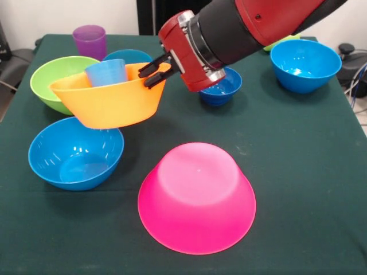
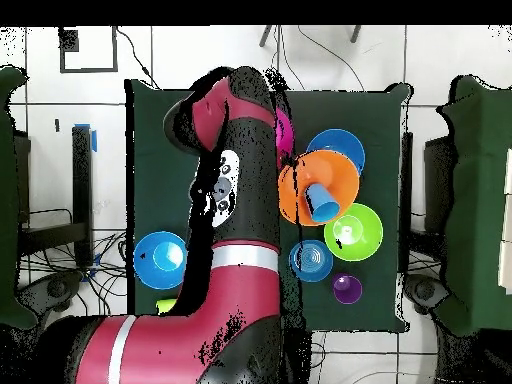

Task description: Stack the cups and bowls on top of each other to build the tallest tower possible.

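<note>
A dark green surface [image 1: 298, 172] stands before a white wall. The arm [image 1: 252, 23] reaches in from the far right. The pink bowl [image 1: 196, 197] sits upside down at near centre, glossy, its base up. The orange bowl [image 1: 110, 98] hangs above the surface at left, mouth up, tilted, a light-blue cup [image 1: 106, 73] inside. The end effector [image 1: 156, 72] is clenched on its right rim.
</note>
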Motion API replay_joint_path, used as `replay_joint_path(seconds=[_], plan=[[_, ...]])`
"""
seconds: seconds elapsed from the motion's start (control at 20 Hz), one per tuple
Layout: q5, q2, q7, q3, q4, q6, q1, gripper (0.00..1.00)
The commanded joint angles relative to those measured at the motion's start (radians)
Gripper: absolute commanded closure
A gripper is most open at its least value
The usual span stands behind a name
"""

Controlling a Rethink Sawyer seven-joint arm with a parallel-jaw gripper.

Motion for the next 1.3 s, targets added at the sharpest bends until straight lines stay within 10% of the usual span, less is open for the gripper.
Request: replay_joint_path(seconds=[0.05,1.3], plan=[[-0.001,-0.004,-0.101,-0.003,-0.087,0.172,0.025,1.0],[0.041,0.025,-0.276,-0.013,-0.191,0.248,0.0,1.0]])
